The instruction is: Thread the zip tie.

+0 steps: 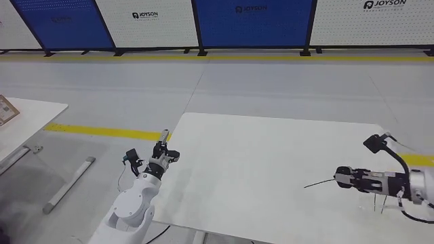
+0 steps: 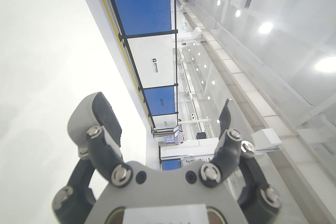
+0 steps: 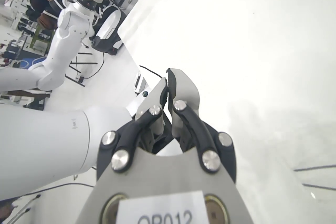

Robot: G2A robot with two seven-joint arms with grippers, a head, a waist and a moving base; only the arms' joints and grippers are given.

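Zip tie [image 1: 319, 184] — too thin to tell head from tail; two dark strands [image 3: 315, 168] on worktop [image 3: 236, 25] — cut off at right wrist view's edge.

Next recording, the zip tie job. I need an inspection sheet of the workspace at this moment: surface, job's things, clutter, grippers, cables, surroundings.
Surface: white table with rounded corners.
Job's things: a thin black zip tie sticks out of the right gripper toward the table's middle. Two more thin dark strips, likely spare ties, lie on the table beside that arm.
Clutter: nothing seen.
Grippers: left gripper open and holding nothing, by the table's left edge, toward the far corner. Right gripper shut on the zip tie.
Cables: a black cable arcs over the right wrist.
Surroundings: blue and white panels, yellow floor line, second table to the left.
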